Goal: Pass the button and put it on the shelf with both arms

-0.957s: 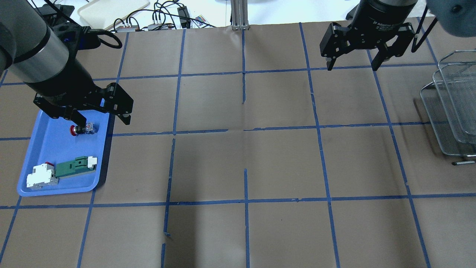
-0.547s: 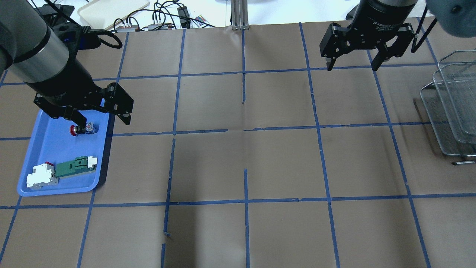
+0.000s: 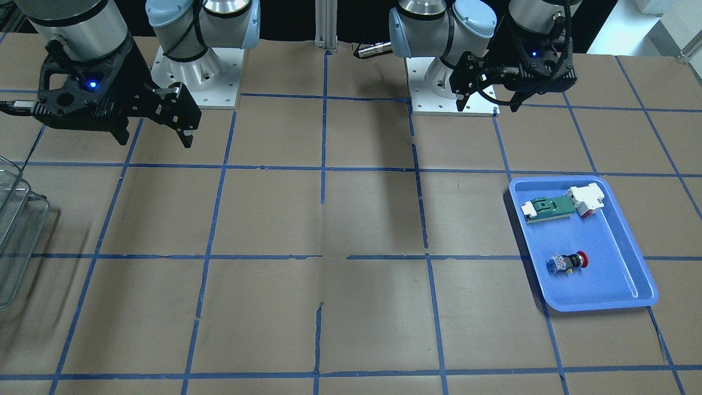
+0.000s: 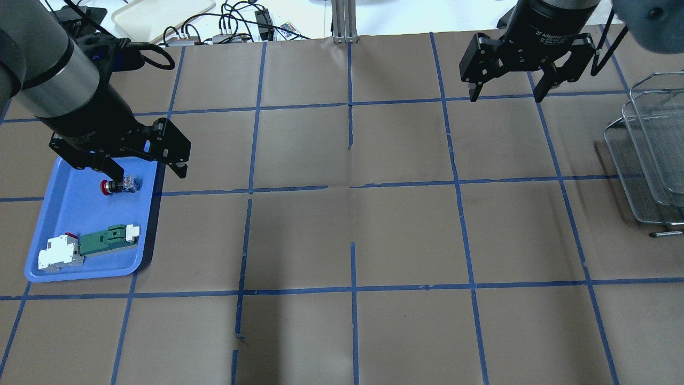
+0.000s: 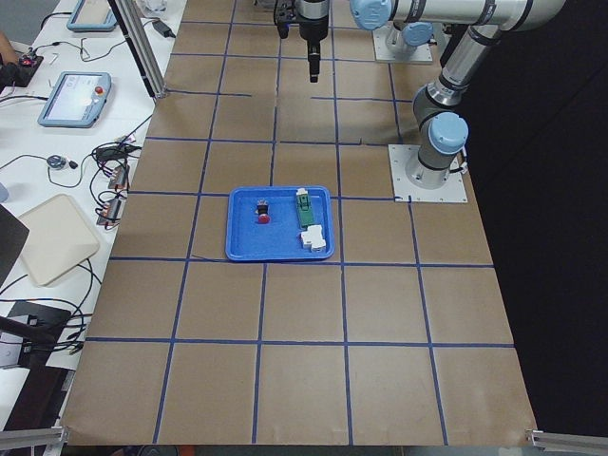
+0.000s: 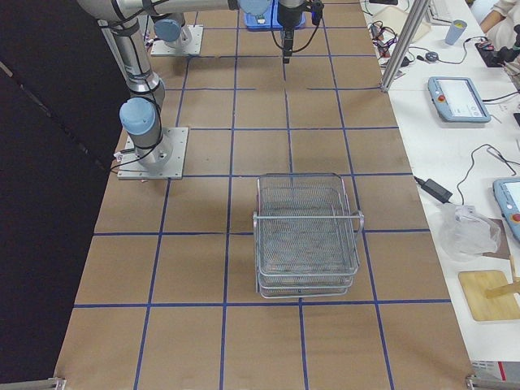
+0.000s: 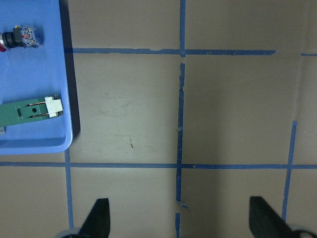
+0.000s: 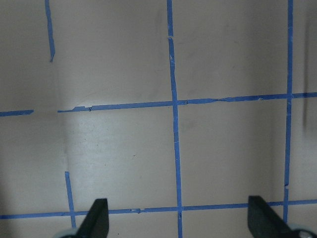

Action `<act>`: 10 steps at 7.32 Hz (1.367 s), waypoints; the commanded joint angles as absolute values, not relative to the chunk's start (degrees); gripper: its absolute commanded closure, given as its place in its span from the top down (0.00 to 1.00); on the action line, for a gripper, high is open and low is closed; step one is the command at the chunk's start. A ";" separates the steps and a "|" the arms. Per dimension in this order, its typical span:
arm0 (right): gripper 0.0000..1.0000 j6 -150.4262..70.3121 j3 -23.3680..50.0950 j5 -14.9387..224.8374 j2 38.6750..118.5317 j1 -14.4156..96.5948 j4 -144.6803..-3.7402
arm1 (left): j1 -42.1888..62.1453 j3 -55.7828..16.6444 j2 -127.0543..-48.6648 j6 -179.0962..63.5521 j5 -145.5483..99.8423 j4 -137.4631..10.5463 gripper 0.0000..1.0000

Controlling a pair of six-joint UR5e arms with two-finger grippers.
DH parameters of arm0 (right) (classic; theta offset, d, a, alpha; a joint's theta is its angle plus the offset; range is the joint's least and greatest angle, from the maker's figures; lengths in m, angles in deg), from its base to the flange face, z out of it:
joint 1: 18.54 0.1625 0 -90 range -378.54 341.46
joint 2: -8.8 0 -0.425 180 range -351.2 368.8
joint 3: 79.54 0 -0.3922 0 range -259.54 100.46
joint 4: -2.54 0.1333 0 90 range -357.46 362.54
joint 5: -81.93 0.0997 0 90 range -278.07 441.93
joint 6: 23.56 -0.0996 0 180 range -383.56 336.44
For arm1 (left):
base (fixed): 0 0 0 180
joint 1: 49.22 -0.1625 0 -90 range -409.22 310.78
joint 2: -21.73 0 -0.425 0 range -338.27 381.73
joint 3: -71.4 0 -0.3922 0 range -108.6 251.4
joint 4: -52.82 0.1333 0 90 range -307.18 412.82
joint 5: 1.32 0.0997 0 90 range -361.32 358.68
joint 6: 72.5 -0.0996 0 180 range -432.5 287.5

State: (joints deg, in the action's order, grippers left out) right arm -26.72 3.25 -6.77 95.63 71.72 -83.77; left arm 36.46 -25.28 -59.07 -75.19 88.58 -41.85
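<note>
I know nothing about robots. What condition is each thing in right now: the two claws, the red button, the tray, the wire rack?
Left gripper: open, empty.
Right gripper: open, empty.
Button: lying on its side in the tray, untouched.
Tray: holds three parts.
Green part: lying flat.
White block: lying at the green part's end.
Shelf: upright, empty.

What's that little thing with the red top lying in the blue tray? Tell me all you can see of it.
The button is a small push switch: a red mushroom head, a black collar, and a blue-and-white block at the rear, all plastic by the look of it. It lies on its side on the floor of the blue tray, alone in the end farther from the robot. Only the tray touches it.
</note>
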 commanded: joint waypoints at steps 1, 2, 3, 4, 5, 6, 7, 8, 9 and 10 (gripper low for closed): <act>1.00 -26.72 3.34 -6.58 95.63 71.72 -83.69 | 36.39 -25.28 -59.39 -75.14 88.77 -41.57 1.00; 1.00 -26.72 3.34 -6.49 95.63 71.72 -83.68 | 36.39 -25.28 -59.39 -75.14 88.77 -41.57 1.00; 1.00 -26.72 3.34 -6.49 95.63 71.72 -83.68 | 36.39 -25.28 -59.39 -75.05 88.68 -41.66 1.00; 1.00 -26.72 3.34 -6.49 95.63 71.72 -83.68 | 36.39 -25.28 -59.48 -74.36 88.77 -41.57 1.00; 1.00 -26.72 3.34 -6.49 95.63 71.72 -83.60 | 36.13 -25.28 -59.56 -73.91 88.86 -41.49 1.00; 1.00 -26.72 3.34 -6.49 95.63 71.72 -83.60 | 34.99 -25.71 -60.00 -74.43 88.94 -41.40 1.00; 1.00 -26.72 3.34 -6.49 95.63 71.72 -83.60 | 31.50 -26.68 -60.09 -73.83 88.94 -40.44 1.00; 1.00 -26.72 3.34 -6.58 95.63 71.72 -83.60 | 25.64 -28.77 -60.79 -73.56 88.86 -37.56 1.00; 1.00 -26.72 3.34 -6.58 95.63 71.72 -83.60 | 19.23 -31.75 -61.75 -73.56 88.16 -31.61 1.00; 1.00 -26.72 3.34 -6.49 95.63 71.72 -83.60 | 14.90 -34.05 -62.63 -68.77 88.24 -24.85 1.00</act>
